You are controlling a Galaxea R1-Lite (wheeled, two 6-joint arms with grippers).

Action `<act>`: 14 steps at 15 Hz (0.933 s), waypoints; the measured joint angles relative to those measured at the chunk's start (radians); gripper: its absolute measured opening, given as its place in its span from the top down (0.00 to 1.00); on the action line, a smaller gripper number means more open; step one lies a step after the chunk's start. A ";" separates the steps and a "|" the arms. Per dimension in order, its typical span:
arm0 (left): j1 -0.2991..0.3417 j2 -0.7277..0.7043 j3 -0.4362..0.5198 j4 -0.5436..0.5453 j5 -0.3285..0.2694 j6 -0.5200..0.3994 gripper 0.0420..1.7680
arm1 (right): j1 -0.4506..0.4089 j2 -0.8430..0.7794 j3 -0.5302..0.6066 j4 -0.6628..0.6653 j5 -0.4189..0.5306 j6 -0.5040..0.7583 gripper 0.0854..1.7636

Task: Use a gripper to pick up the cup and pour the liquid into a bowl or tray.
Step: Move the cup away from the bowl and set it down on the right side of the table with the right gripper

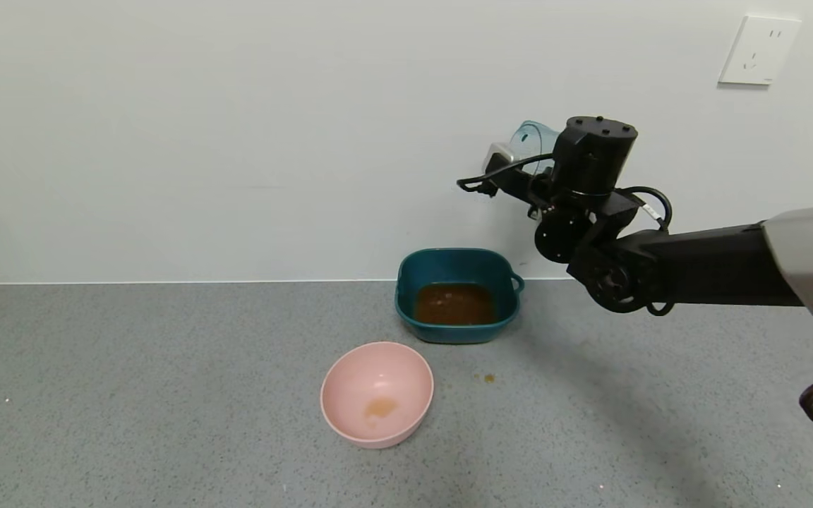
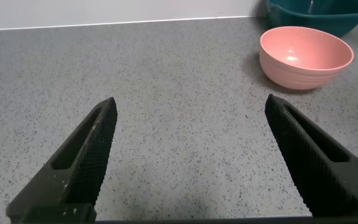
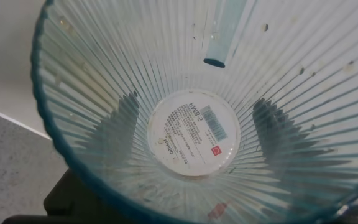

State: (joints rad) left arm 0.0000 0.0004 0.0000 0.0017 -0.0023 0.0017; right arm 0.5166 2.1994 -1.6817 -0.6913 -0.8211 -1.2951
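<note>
My right gripper (image 1: 519, 159) is raised high above and behind the dark teal dish (image 1: 505, 321), shut on the translucent blue-grey cup (image 1: 535, 139), which lies tilted with its mouth toward my right wrist. In the right wrist view the ribbed cup (image 3: 135, 50) fills the picture and looks empty; its white base label shows, and the fingers (image 3: 118, 127) show as dark shapes through its sides. Reddish-brown liquid (image 1: 454, 304) lies in the teal dish. My left gripper (image 2: 190, 109) is open and empty, low over the counter.
A round pink bowl (image 1: 377, 393) with a pale orange smear stands in front of the teal dish; it also shows in the left wrist view (image 2: 306, 56). Small brown drops (image 1: 488, 378) lie on the grey counter. A white wall with a socket (image 1: 759, 50) is behind.
</note>
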 joint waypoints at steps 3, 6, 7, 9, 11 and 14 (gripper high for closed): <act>0.000 0.000 0.000 0.000 0.000 0.000 0.03 | -0.017 -0.077 0.054 0.106 0.002 0.197 0.27; 0.000 0.000 0.000 0.000 0.000 0.000 0.03 | -0.029 -0.167 0.068 0.299 0.049 0.447 0.27; 0.000 0.000 0.000 0.000 0.000 0.000 0.03 | -0.039 -0.199 0.070 0.360 0.100 0.535 0.27; 0.000 0.000 0.000 0.000 0.000 0.000 0.03 | -0.061 -0.254 0.073 0.446 0.186 0.684 0.27; 0.000 0.000 0.000 0.000 0.000 0.000 0.03 | -0.095 -0.301 0.086 0.475 0.289 0.822 0.27; 0.000 0.000 0.000 0.000 0.000 0.000 0.03 | -0.169 -0.363 0.168 0.481 0.441 0.939 0.27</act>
State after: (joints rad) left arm 0.0000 0.0004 0.0000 0.0013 -0.0019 0.0017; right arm 0.3481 1.8368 -1.5138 -0.2102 -0.3804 -0.3564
